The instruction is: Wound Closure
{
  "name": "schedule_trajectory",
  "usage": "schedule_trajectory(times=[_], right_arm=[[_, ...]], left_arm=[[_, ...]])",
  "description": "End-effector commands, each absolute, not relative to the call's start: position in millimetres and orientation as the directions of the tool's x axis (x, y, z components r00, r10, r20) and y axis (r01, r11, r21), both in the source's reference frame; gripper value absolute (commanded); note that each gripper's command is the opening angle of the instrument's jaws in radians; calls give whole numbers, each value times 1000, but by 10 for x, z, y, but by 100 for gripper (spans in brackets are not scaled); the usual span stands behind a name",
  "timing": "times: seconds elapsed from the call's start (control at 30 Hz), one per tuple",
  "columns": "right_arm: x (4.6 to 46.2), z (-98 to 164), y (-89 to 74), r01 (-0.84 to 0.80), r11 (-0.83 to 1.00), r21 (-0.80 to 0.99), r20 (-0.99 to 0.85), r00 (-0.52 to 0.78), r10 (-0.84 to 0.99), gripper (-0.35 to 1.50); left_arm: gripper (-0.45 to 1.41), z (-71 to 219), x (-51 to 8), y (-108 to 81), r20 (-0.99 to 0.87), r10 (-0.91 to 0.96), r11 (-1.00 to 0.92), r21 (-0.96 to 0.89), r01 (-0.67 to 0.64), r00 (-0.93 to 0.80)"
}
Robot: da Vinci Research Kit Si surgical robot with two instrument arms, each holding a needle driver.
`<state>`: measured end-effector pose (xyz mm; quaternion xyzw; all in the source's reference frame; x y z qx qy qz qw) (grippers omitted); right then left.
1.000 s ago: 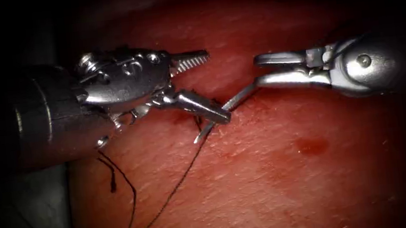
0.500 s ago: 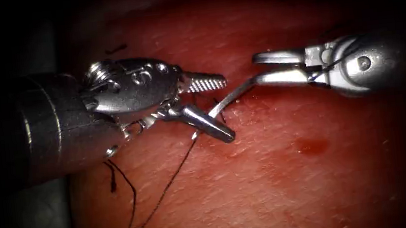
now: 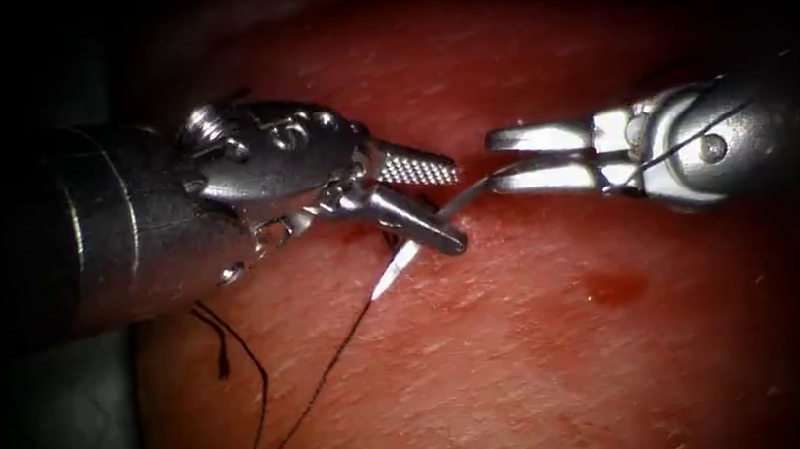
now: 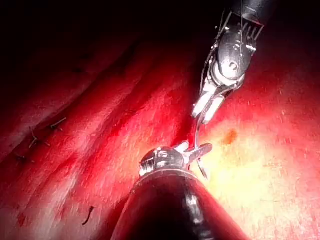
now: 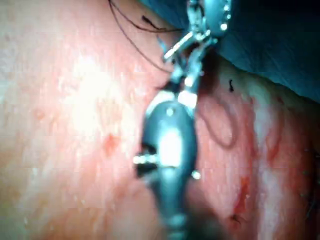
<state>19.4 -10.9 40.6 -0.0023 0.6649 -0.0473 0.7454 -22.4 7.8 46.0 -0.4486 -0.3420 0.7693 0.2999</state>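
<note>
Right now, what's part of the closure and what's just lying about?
Job: right tool gripping needle near its tail, needle clear of tissue; left tool, jaws open, empty; thread.
Lying about: cut thread ends; red fluid spot.

Left tool: bright steel wrist with round screws, ridged jaw faces, dark grey tubular shaft.
Right tool: smooth silver clevis, one round rivet.

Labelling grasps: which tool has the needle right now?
The right tool, coming in from the right: the needle's end runs into its jaws. The left tool stands open astride the needle's middle; the tip lies free over the tissue.
</note>
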Motion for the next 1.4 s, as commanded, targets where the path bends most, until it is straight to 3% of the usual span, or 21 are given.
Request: schedule_trajectory(times=[0.03,0.07,0.27,0.33,0.73,0.77,0.9,0.93,1.23,1.4], right_arm=[[200,412,-116,69,996,-65,-991,110,-72,-35],[201,411,-116,69,995,-65,-991,110,-73,-35],[201,409,-117,71,995,-65,-992,105,-72,-35],[202,409,-117,71,995,-65,-992,105,-72,-35],[204,409,-117,72,995,-65,-992,104,-73,-35],[205,409,-117,71,995,-65,-992,104,-73,-30],[210,410,-116,17,997,71,-985,162,67,91],[212,410,-115,-5,995,98,-979,181,97,108],[211,410,-115,-181,951,252,-949,147,279,115],[212,410,-114,-251,931,266,-947,114,302,106]], left_arm=[[-15,465,-230,78,-487,767,-587,-796,-151,-417],[-25,464,-231,78,-487,767,-587,-795,-151,-417],[-25,465,-231,78,-480,761,-587,-796,-148,-435],[-45,464,-232,77,-478,760,-587,-796,-148,-441],[-45,467,-235,76,-472,748,-579,-808,-110,-465],[-45,467,-236,77,-465,754,-570,-814,-111,-464],[-45,466,-237,82,-451,786,-540,-834,-113,-424],[-45,466,-238,83,-455,789,-540,-835,-111,-414],[-45,462,-231,81,-518,821,-557,-820,-135,-240],[-45,459,-226,78,-539,827,-559,-817,-141,-159]])
